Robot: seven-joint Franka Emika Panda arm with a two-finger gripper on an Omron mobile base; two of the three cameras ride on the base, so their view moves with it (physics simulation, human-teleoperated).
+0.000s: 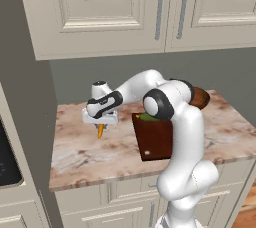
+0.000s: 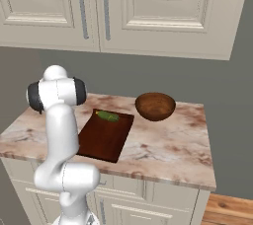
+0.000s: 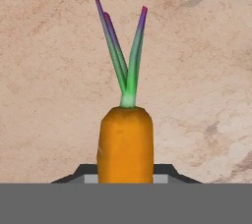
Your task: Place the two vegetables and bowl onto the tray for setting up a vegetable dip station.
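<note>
- At 9 o'clock of the tray [image 1: 155, 142] in the left base view, the hand [image 1: 101, 124] hangs over the marble surface [image 1: 90, 152], closed on the carrot [image 1: 100, 131]; the cucumber [image 1: 146, 117] lies at the tray's far end.
- In the right base view, the cucumber [image 2: 107, 116] lies on the tray [image 2: 104, 140], the bowl [image 2: 155, 106] at its 2 o'clock on the surface [image 2: 168, 150].
- In the hand view, the carrot [image 3: 125, 144] sits gripped between the fingertips, leaves pointing to 12 o'clock.

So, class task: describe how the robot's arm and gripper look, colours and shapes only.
The arm is glossy white, built of rounded tube-like segments with dark grey to black joint bands. The gripper has a white blocky hand with small dark fingers. No cables or markings show.
</note>
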